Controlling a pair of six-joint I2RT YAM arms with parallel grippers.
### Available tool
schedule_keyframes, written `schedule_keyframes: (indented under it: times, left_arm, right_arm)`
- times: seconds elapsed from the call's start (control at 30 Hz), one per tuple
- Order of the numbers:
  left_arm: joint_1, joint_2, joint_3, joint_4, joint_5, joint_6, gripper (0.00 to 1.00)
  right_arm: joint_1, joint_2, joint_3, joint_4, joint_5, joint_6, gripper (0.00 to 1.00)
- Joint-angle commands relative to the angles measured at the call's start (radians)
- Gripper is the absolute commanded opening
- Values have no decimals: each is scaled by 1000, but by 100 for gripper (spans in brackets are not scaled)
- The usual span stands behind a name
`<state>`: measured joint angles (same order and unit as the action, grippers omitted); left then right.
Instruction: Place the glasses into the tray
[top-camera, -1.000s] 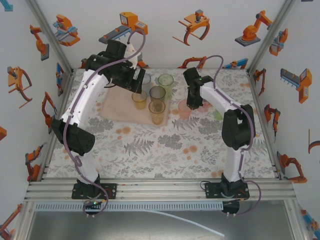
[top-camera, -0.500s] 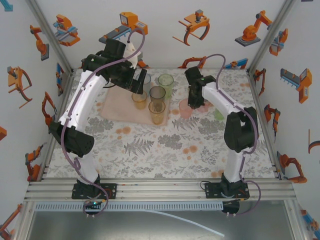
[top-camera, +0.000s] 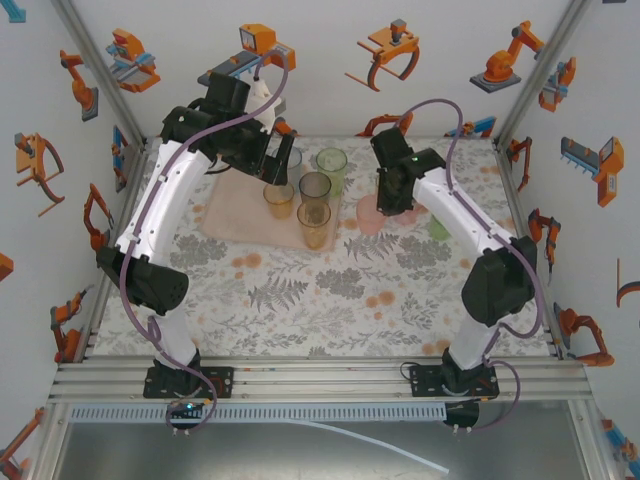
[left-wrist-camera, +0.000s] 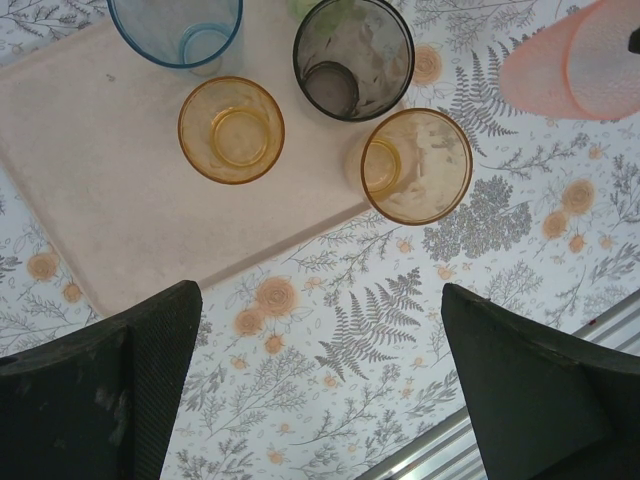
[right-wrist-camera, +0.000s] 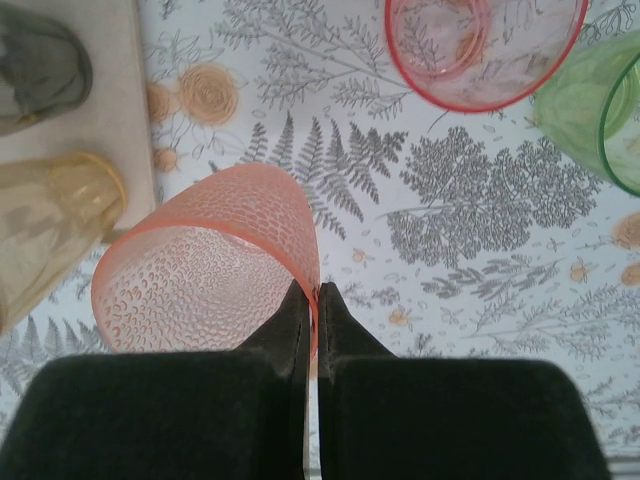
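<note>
The right end effector (right-wrist-camera: 315, 300) grips the rim of a dimpled salmon tumbler (right-wrist-camera: 200, 270) just beside the pale pink tray (right-wrist-camera: 100, 100); the left end effector (left-wrist-camera: 320, 300) hangs wide open by the tray's edge.

White walls (top-camera: 320, 110) on three sides, dotted with orange robot-arm stickers (top-camera: 505, 62). Aluminium posts (top-camera: 100, 70) in corners. Tablecloth (top-camera: 320, 300) pale (grey ferns, orange blossoms). Aluminium rails (top-camera: 320, 378) along near edge. Light even, bright.

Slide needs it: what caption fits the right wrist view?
Right claw shut on the rim of a dimpled salmon-pink plastic tumbler over floral tablecloth.
</note>
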<state>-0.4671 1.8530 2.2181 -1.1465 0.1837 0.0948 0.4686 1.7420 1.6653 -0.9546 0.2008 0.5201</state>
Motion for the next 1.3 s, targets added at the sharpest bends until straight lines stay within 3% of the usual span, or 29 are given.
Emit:
schedule_keyframes:
  times: [0.0,0.4,0.53,0.83,1.27]
  left_arm:
    - [16,-22,22,-26,6,-1,97]
    - [176,-141,-101,19,11,-58,97]
    - [245,-211,-145,32,47,-57,97]
    - [309,-372,-311,107,33,-32,97]
    - [370,-453,-373,131,98,-43,97]
  right_arm:
    - [43,-68,84,-102,46,-21,0]
    - [267,-4,439,-279,133,-13,0]
    - [333,80,584,-299,131,-18,0]
    - [410,325,850,-285,70,-35,0]
    - [427,489,879,-139,-10,-56,0]
